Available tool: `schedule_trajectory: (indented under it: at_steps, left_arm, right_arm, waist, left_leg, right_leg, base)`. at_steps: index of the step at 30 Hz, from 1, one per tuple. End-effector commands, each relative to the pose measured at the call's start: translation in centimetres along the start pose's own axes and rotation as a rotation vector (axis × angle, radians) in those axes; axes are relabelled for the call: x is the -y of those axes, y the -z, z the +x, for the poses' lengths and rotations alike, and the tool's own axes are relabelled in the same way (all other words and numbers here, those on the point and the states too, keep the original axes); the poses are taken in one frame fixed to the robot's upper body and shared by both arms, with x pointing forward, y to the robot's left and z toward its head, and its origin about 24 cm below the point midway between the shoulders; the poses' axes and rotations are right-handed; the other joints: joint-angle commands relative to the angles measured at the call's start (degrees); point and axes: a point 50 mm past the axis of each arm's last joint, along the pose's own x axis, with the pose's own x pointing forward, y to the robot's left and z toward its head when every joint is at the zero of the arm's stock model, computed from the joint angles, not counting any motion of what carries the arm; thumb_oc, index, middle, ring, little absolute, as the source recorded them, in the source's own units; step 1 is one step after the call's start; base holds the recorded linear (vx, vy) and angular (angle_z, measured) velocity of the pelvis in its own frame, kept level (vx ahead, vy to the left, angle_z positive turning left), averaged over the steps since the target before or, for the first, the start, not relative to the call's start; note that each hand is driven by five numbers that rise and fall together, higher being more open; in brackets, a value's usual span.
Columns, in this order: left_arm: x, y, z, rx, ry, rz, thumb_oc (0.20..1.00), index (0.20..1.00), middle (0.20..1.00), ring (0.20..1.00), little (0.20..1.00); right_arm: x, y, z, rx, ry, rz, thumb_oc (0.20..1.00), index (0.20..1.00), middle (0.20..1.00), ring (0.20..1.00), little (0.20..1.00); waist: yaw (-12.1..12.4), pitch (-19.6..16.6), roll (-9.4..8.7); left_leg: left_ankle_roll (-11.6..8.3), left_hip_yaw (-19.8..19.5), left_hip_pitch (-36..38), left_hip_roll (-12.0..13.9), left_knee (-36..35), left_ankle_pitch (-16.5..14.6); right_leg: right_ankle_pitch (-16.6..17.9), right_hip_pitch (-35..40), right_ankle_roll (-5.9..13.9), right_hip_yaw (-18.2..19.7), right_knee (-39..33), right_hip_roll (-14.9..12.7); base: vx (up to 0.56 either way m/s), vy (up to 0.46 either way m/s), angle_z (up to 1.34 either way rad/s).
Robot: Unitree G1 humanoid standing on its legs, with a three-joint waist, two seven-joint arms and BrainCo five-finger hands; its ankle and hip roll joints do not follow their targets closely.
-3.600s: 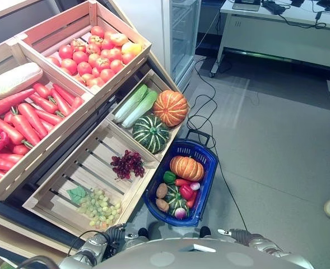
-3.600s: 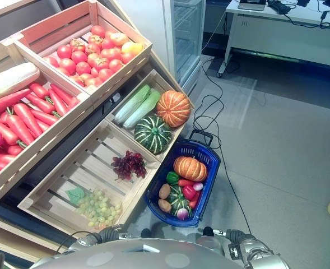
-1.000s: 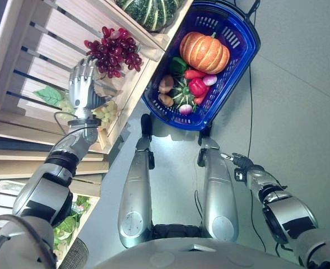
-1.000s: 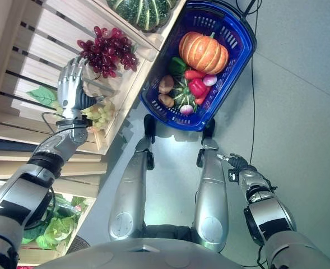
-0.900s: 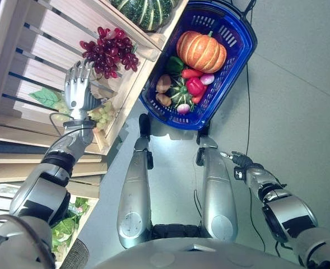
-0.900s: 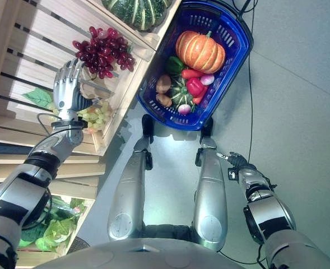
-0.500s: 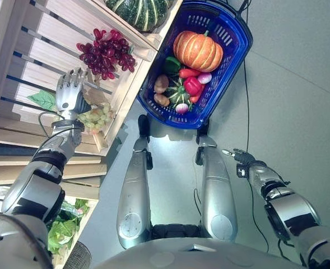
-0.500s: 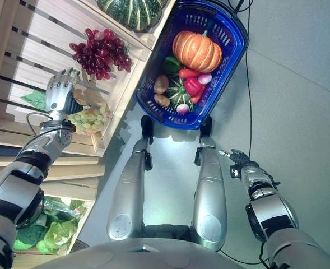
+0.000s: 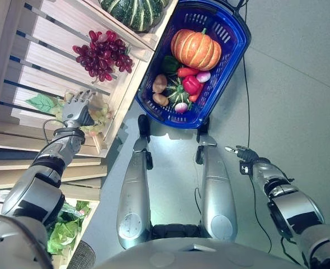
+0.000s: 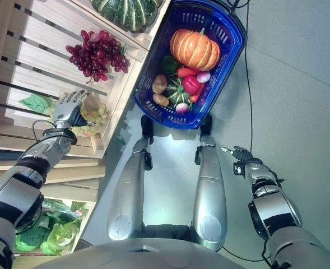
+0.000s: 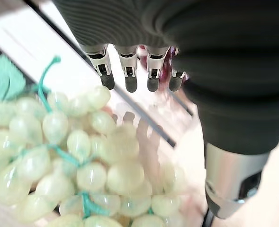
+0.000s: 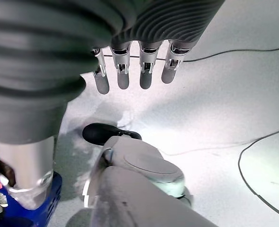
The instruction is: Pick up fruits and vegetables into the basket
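no readable text, no readable labels, numbers or signs anywhere

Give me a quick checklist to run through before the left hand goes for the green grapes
1. Left hand over the green grapes: ok, it hovers right above the bunch in the wooden crate.
2. Left hand open for the grasp: ok, the fingers are straight and hold nothing.
3. Grapes free of other produce: ok, the red grapes lie apart, further up the crate.
4. Room in the blue basket: cannot tell, the pumpkin and smaller vegetables already cover much of it.
5. Right hand out of the way: ok, open and empty over the floor.
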Motion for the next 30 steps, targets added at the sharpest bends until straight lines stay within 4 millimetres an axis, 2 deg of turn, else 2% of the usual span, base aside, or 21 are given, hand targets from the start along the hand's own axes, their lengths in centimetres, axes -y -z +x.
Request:
schedule_trajectory:
  at_steps: [1, 8, 15, 22, 30]
  left_arm:
    - [1.6, 2.4, -1.4, -0.109, 0.125, 0.006, 1.000, 1.000, 1.000, 1.000, 1.000]
    - [2.3, 2.6, -1.6, -0.112, 0.211, 0.061, 1.000, 1.000, 1.000, 1.000, 1.000]
    - [3.1, 2.8, -2.0, -0.114, 0.270, 0.197, 1.000, 1.000, 1.000, 1.000, 1.000]
    - [3.0, 4.3, -2.3, -0.237, 0.293, 0.358, 1.000, 1.000, 1.000, 1.000, 1.000]
    - [3.6, 5.0, -2.9, -0.327, 0.362, 0.414, 1.000, 1.000, 1.000, 1.000, 1.000]
  right_arm:
    - [2.7, 1.7, -0.5, -0.059, 0.054, -0.048, 1.000, 1.000, 1.000, 1.000, 1.000]
    - [2.8, 1.4, -0.5, -0.058, 0.053, -0.057, 1.000, 1.000, 1.000, 1.000, 1.000]
    - [2.6, 0.8, -0.4, -0.052, 0.049, -0.061, 1.000, 1.000, 1.000, 1.000, 1.000]
    - [1.9, 0.6, -0.3, -0.045, 0.033, -0.060, 1.000, 1.000, 1.000, 1.000, 1.000]
    - [1.2, 0.3, -0.2, -0.039, 0.023, -0.059, 1.000, 1.000, 1.000, 1.000, 1.000]
  waist:
    - [-0.02, -1.18, 1.00]
    - [-0.32, -1.18, 0.85]
    - [-0.46, -1.18, 0.62]
    - [-0.62, -1.18, -0.40]
    - [-0.63, -1.18, -0.97]
  left_leg:
    - [2.86, 0.42, -2.95, -2.12, 7.19, -4.83]
    - [2.80, 0.56, -3.32, -1.87, 7.24, -4.62]
    - [2.84, 0.65, -3.82, -1.70, 7.17, -4.47]
    - [2.87, 0.34, -4.74, -1.56, 7.20, -4.21]
    - [2.79, 0.10, -4.81, -1.59, 6.68, -3.95]
  right_leg:
    - [-2.62, 3.03, -3.20, -3.48, 0.84, 2.75]
    - [-2.54, 2.77, -3.25, -3.31, 0.78, 2.88]
    - [-2.39, 2.35, -3.23, -3.29, 0.65, 2.96]
    - [-2.23, 1.69, -3.29, -3.38, 0.63, 3.42]
    - [-2.06, 1.73, -3.28, -3.49, 0.21, 3.71]
  base:
    - [0.00, 0.000, 0.00]
    - [0.00, 0.000, 0.00]
    - [0.00, 0.002, 0.00]
    - [0.00, 0.000, 0.00]
    - [0.00, -0.002, 0.01]
